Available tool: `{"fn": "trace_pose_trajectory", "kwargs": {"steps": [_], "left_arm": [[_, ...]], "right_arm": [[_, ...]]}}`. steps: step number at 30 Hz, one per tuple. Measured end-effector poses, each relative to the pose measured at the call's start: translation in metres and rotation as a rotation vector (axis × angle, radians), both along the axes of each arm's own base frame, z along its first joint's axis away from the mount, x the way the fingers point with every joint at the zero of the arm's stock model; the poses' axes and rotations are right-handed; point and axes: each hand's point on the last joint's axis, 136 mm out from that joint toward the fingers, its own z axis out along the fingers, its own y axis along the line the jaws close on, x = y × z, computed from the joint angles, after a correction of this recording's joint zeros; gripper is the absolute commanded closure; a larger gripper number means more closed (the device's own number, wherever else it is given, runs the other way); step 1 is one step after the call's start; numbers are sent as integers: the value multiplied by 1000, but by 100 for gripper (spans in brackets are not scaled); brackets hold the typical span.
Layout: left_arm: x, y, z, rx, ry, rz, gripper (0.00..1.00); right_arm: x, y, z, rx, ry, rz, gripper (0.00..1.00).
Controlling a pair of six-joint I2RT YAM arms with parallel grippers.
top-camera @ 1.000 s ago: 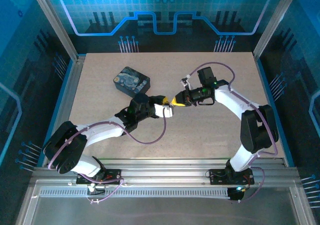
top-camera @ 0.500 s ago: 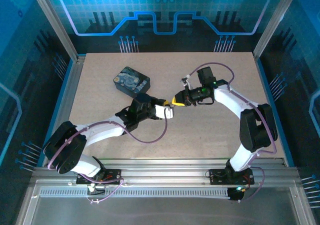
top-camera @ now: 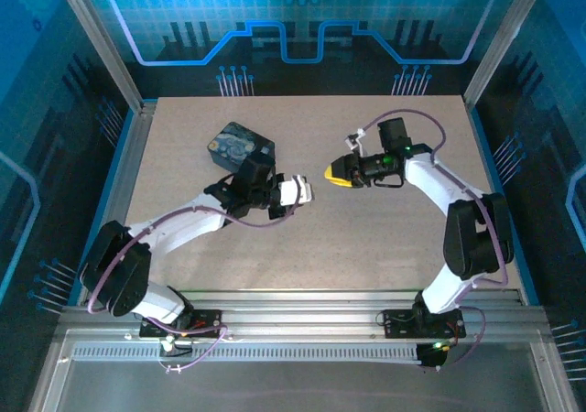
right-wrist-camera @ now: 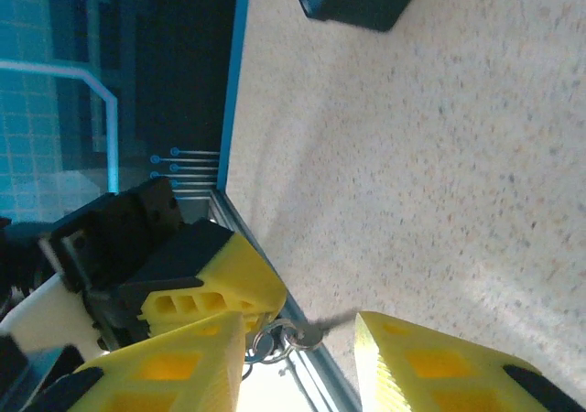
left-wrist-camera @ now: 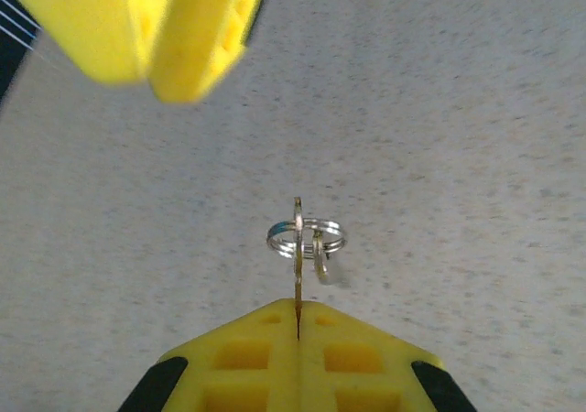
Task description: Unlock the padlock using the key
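Counter (top-camera: 366, 238): pale beige, speckled, matte. Aluminium rails (top-camera: 293, 304) along the near edge; blue trim (top-camera: 122, 169) down the left side. Slanted aluminium posts (top-camera: 96, 41) at the far corners. Back wall (top-camera: 412, 9): glowing blue grid, circuit lines, gear motif at top. Side panels (top-camera: 37, 156) dark blue, pale linework. Light cool, bluish.

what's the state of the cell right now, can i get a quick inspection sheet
surface: speckled beige tabletop, no spills seen
job's things: key pinched edge-on in the left gripper
clutter: dark tin with swirl print, on the table behind the left arm
grippers: left shut on the key; right gripper open, nothing between its fingers, facing the left one across a small gap
cables: purple cable looped along each arm, no snag seen
surroundings: metal frame, blue-lit panels
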Motion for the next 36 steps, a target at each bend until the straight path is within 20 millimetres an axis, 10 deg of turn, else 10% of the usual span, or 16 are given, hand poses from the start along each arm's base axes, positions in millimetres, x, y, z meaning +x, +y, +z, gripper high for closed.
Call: {"fn": "trace_pose_trajectory", "kwargs": {"steps": [12, 20, 36], "left_arm": [[-14, 10, -6, -81, 443, -16, 100], [-24, 7, 4, -108, 530, -52, 100], [-34, 7, 9, -117, 591, -72, 100]], "right_arm": [[-42, 10, 45, 104, -434, 227, 59], [-73, 42, 33, 125, -536, 410, 56], [-70, 58, 0, 74, -524, 469, 65]]}}
